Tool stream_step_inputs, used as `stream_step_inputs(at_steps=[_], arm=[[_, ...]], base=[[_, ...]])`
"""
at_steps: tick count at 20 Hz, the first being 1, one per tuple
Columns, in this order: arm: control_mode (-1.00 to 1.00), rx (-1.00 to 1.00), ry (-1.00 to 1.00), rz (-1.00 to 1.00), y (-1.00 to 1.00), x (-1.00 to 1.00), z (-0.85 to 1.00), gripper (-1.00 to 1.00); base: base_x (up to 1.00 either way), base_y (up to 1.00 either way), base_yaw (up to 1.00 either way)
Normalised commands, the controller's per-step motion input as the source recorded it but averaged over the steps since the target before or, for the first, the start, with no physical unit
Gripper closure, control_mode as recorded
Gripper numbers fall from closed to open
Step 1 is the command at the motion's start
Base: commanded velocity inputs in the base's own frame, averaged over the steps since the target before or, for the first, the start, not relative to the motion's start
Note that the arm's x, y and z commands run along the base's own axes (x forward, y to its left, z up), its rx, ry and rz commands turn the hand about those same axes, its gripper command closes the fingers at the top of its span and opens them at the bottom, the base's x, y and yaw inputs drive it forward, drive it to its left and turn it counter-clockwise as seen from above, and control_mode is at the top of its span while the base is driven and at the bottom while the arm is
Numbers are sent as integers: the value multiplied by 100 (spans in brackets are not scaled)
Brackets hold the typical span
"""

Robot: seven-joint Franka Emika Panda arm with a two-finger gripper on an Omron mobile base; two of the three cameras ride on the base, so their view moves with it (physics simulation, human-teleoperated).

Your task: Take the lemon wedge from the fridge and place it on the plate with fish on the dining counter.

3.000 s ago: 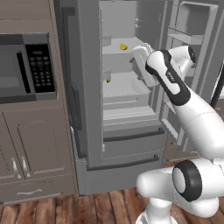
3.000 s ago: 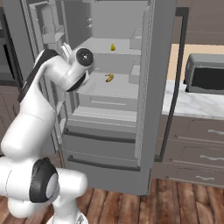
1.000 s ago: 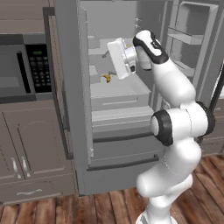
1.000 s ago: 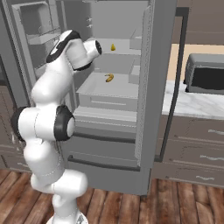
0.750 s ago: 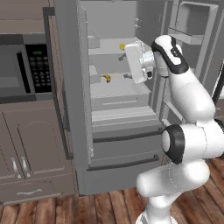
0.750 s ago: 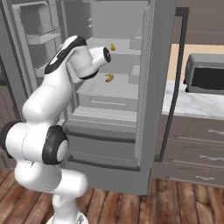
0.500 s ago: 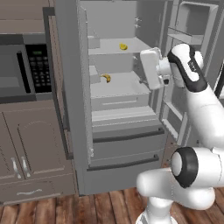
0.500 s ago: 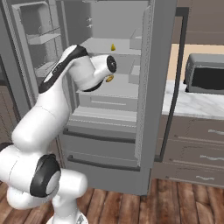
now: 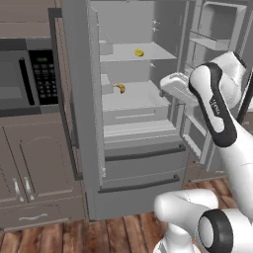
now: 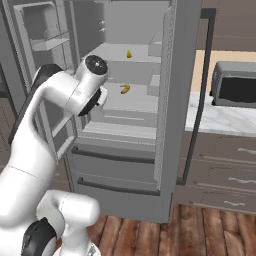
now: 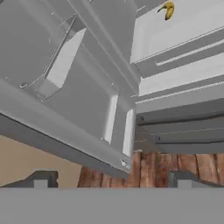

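The grey fridge [image 9: 141, 168] [image 10: 112, 167] stands with both upper doors open. The tiny bright yellow lemon wedge [image 9: 139, 52] [image 10: 129, 53] lies on the upper shelf. On the shelf below it lies a darker orange-yellow bit [image 9: 119, 88] [image 10: 125, 89] [image 11: 167, 9]. My gripper [image 9: 170, 90] [image 11: 111, 180] hangs in front of the fridge's right side, away from the wedge, and points down at the left door's bins and the lower drawers. Its fingertips [image 11: 41, 179] stand far apart with nothing between them. The plate with fish and the dining counter are out of view.
A dark built-in microwave [image 9: 27, 79] sits left of the fridge above brown cabinets [image 9: 34, 173]. The left door's bins [image 9: 217, 27] [image 11: 74, 83] are close to my arm. A grey appliance [image 10: 234, 85] stands on a marble counter [image 10: 220, 120]. Wood floor [image 11: 175, 162] lies below.
My arm has swung rightward and out from the shelves to the fridge's right side, and the hand has dropped lower. The lemon wedge has stayed on its shelf.
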Motion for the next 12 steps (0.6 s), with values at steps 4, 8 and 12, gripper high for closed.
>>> stream_step_inputs(at_steps=[4, 8, 12], arm=[[-100, -67, 8, 14, 9, -15, 0, -100], [-100, -39, 0, -6, 4, -13, -1, -100], [-100, -7, 8, -24, -44, -4, 2, -100]], base=[[0, 0, 0], [0, 0, 0], [0, 0, 0]])
